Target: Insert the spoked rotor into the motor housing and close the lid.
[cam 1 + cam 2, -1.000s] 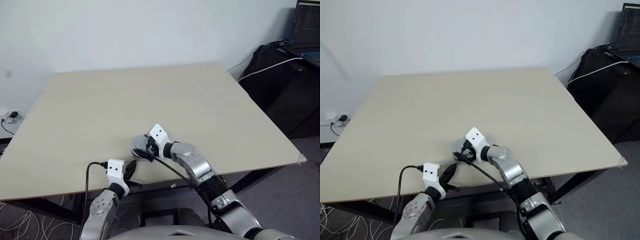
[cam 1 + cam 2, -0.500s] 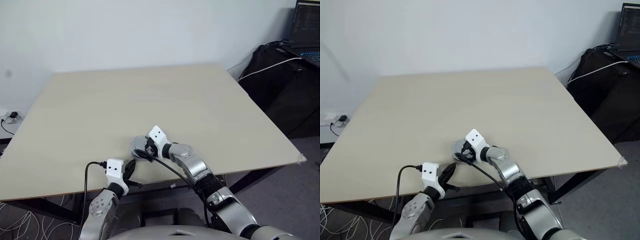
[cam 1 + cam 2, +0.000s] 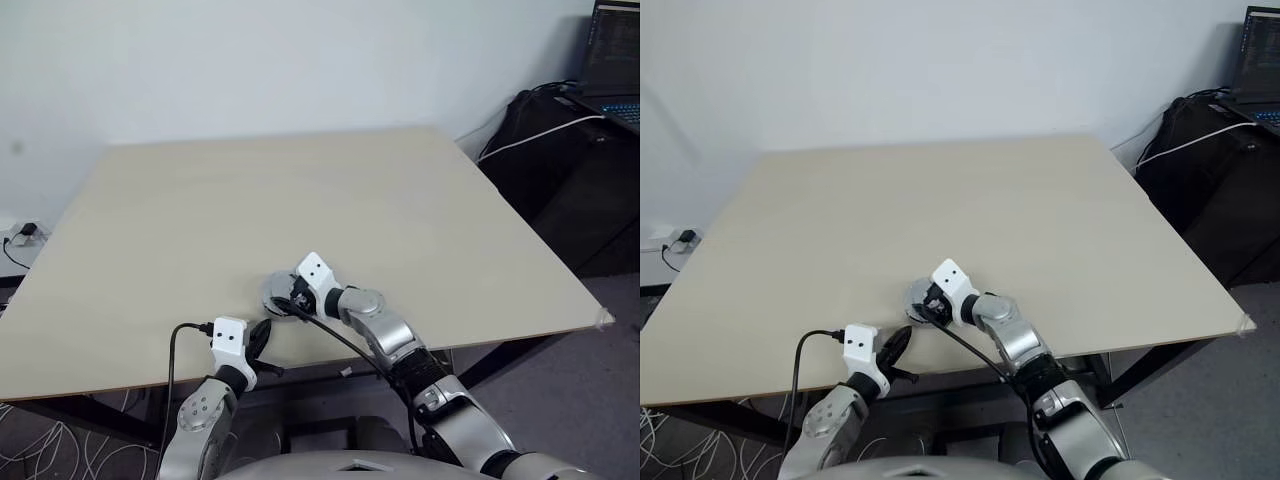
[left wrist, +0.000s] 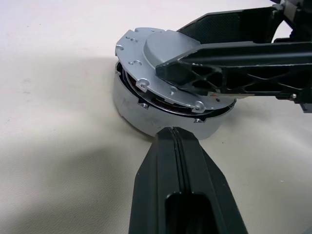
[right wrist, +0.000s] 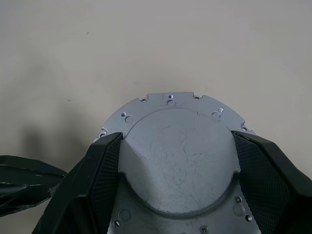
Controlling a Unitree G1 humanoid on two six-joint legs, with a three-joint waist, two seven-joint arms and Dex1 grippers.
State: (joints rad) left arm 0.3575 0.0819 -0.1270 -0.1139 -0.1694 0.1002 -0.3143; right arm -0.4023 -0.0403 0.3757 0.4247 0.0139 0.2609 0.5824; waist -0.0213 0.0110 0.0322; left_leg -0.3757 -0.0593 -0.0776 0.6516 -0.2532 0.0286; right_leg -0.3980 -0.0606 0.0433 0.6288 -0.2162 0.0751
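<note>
Straddling lid (image 5: 178, 146), right pincer (image 5: 178, 161); left wrist view: tilted.

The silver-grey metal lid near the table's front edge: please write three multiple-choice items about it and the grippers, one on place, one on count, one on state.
1. Where is the flat silver-grey metal lid?
A. On top of the round silver motor housing
B. Flat on the beige table, beside the housing
C. On the floor

2. How many black fingers of the right gripper flank the lid's raised hub?
A. None
B. One
C. Two

3. How do the left gripper's fingers stand?
A. Wide open
B. Shut together
C. Clamped on the lid

Answers:
1. A: the left wrist view shows the lid tilted on the housing, with a gap at one side.
2. C: the right wrist view shows one finger at each side of the hub.
3. B: the left wrist view shows both fingers pressed together, tip near the housing's wall.
</note>
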